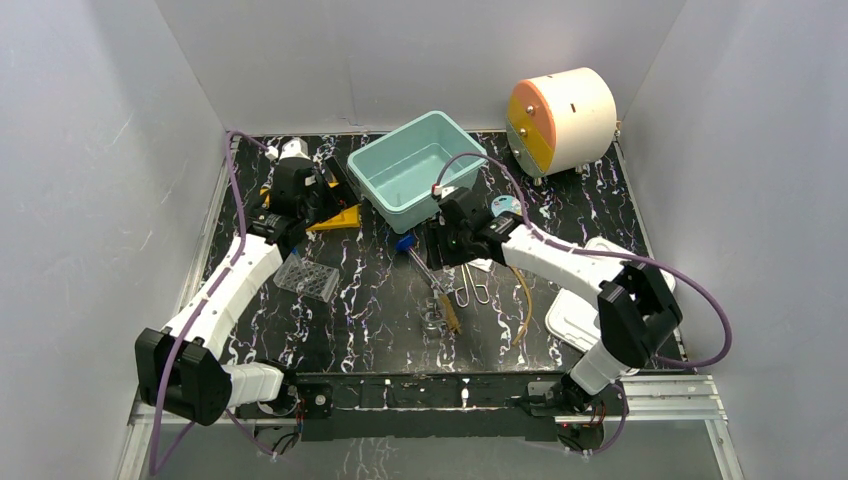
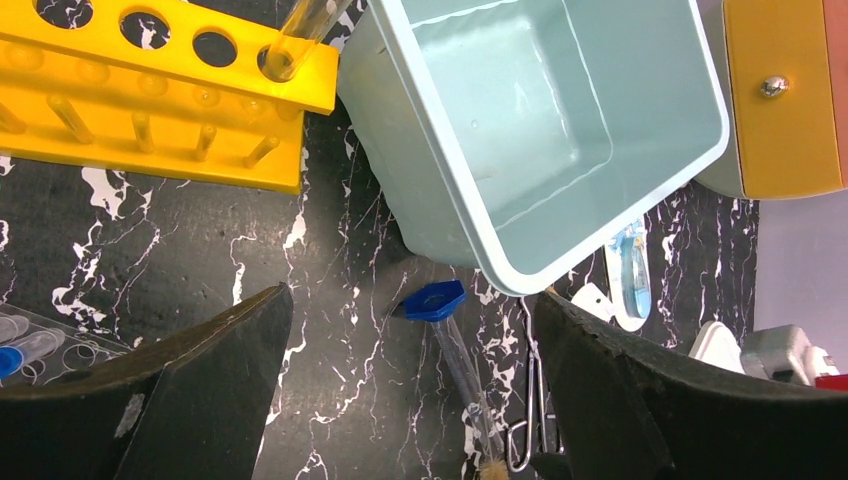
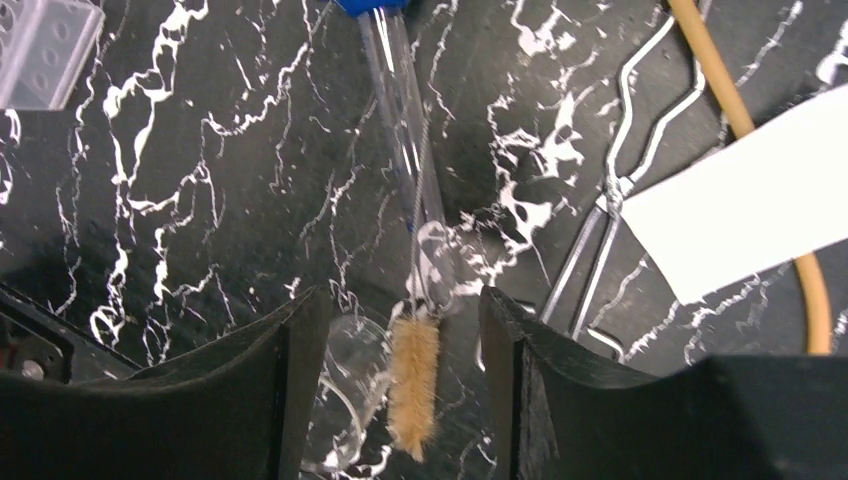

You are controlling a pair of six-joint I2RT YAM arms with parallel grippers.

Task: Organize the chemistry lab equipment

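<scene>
Nearest the arm bases, a small glass dish (image 1: pixel 434 320) sits on the black marbled table (image 1: pixel 380 330). The tan bristle head of a thin brush (image 3: pixel 413 385) lies at the dish's edge, its wire stem running up along a clear blue-capped tube (image 3: pixel 398 120) that lies flat on the table. The right gripper (image 3: pixel 402 300) hangs over this spot with its jaws apart. The brush head shows in the gap between them, and neither finger touches it.

Just right of the brush lies a pair of metal tongs, then the long amber rubber tubing (image 1: pixel 523 300). A white card (image 3: pixel 750 210) rests across the tubing, beside the tongs. Left of the tube, apart from it, stands a clear plastic tube rack (image 1: pixel 307 279).

Farther back, the left gripper (image 2: pixel 412 295) is held above the table with its jaws wide apart and nothing between them. Below it in the wrist view are the tube's blue cap (image 2: pixel 432 300) and the near corner of a teal bin (image 2: pixel 400 150). The yellow holed tube rack (image 1: pixel 338 217) lies beside that gripper, close to the bin's left side, with 1 clear tube (image 2: pixel 300 30) in an end hole.

At the far right stands a white drum-shaped device (image 1: pixel 575 115) with an orange and yellow face.
</scene>
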